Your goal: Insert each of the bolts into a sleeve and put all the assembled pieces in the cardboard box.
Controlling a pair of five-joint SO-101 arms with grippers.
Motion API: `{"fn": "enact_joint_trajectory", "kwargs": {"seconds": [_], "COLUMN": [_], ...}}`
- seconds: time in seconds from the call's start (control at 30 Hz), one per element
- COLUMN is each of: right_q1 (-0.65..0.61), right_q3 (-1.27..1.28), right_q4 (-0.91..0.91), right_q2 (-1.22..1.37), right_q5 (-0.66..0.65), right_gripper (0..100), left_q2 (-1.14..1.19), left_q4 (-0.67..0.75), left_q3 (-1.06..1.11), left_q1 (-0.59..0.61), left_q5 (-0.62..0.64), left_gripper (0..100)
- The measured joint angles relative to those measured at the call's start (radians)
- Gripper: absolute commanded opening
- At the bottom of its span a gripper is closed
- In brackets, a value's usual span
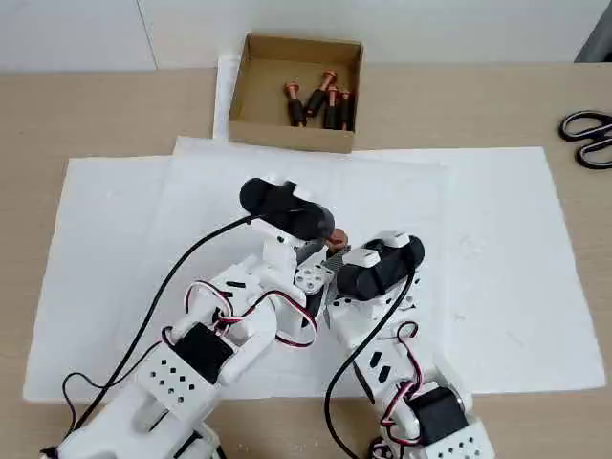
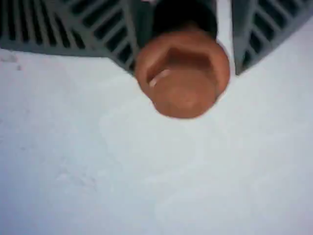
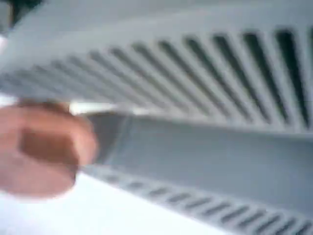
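Note:
A copper bolt points its head at the left wrist camera, with a black sleeve behind the head. My left gripper is open around this piece, its ribbed grey fingers on either side, just above the white paper. In the high view both arms meet at the sheet's middle, where the bolt head peeks out between the left gripper and the right gripper. The right wrist view has the bolt head close beside a ribbed grey surface. The cardboard box at the back holds several assembled pieces.
White paper covers the middle of the wooden table. Black scissors lie at the far right edge. The paper has open room on both sides of the arms, and cables trail from the arms toward the front.

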State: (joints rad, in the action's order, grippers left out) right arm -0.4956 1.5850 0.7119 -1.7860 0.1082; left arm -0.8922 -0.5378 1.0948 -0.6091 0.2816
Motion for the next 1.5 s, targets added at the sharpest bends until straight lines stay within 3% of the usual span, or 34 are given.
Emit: {"fn": "enact_joint_trajectory", "kwargs": {"seconds": [0.13, 0.4, 0.73, 0.93, 1.1, 1.2, 1.5], "right_q1": [0.000, 0.002, 0.002, 0.008, 0.137, 0.213, 0.239], "right_q3": [0.003, 0.003, 0.003, 0.003, 0.003, -0.003, -0.307], "right_q4": [0.000, 0.000, 0.000, 0.002, 0.046, 0.078, 0.074], "right_q2": [0.000, 0.000, 0.000, 0.000, 0.000, 0.000, 0.199], "right_q5": [0.002, 0.002, 0.002, 0.002, -0.012, -0.049, -0.110], "right_gripper": [0.4, 0.4, 0.4, 0.4, 0.4, 0.4, 0.4], "left_q2": [0.000, 0.000, -0.008, -0.008, -0.008, -0.008, -0.008], "left_q4": [-0.072, -0.261, -0.597, -0.738, -0.790, -0.818, -0.867], "left_q3": [-0.048, -0.169, -0.374, -0.385, -0.385, -0.385, -0.399], "left_q1": [0.002, 0.055, 0.396, 0.624, 0.784, 0.801, 0.810], "left_q5": [0.034, 0.060, -0.021, -0.049, -0.189, -0.226, -0.235], "left_gripper": [24, 24, 24, 24, 24, 24, 24]}}
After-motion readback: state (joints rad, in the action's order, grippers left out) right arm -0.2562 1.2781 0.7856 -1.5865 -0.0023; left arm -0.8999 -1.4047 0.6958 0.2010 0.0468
